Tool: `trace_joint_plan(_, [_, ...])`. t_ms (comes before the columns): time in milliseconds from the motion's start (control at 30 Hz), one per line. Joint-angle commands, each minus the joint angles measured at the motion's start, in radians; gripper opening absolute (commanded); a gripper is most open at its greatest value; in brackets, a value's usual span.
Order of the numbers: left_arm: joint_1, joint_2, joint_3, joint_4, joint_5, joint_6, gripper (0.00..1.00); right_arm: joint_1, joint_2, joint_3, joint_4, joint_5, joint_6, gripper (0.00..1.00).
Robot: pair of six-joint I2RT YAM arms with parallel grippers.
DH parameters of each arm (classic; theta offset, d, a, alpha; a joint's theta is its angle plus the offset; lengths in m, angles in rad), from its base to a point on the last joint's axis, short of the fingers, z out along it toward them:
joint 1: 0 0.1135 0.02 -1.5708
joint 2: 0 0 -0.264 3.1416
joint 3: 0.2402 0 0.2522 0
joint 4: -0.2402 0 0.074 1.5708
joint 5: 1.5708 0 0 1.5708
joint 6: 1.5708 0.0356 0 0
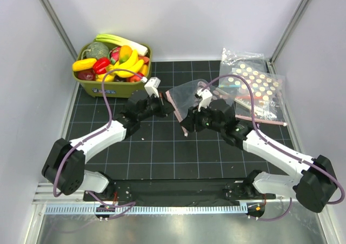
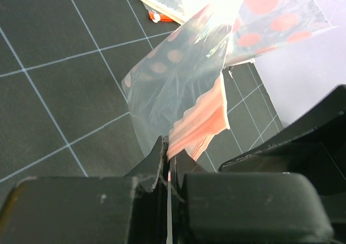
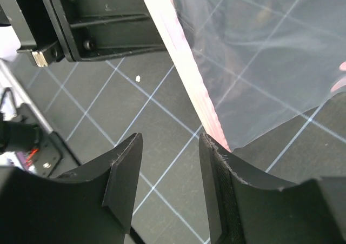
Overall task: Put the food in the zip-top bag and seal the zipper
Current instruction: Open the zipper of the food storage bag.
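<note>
The clear zip-top bag (image 1: 189,92) is held up above the middle of the mat, its pinkish-red zipper strip (image 1: 174,104) along its left edge. My left gripper (image 1: 164,107) is shut on that strip; in the left wrist view the fingers (image 2: 169,146) pinch the strip (image 2: 203,119), with the bag (image 2: 173,76) rising beyond. My right gripper (image 1: 186,126) is open at the strip's near end; in the right wrist view (image 3: 170,144) the strip (image 3: 184,65) runs down to the right finger's tip. The banana bunch (image 1: 127,66) and an orange-yellow fruit (image 1: 124,52) lie in the basket.
A green basket (image 1: 116,88) heaped with toy produce stands at the back left. Larger clear bags with coloured dots (image 1: 257,87) lie at the back right, just behind the right arm. The left gripper's body (image 3: 102,22) sits close beside the right gripper.
</note>
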Motion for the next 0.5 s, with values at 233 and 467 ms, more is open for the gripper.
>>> trace_joint_plan(233, [0.005,0.014,0.012,0.013,0.022,0.002,0.00,0.114,0.059,0.070,0.064,0.328,-0.121,0.42])
trace_joint_plan(467, [0.005,0.017,0.012,0.012,0.018,0.005,0.00,0.181,0.092,0.057,0.138,0.431,-0.159,0.37])
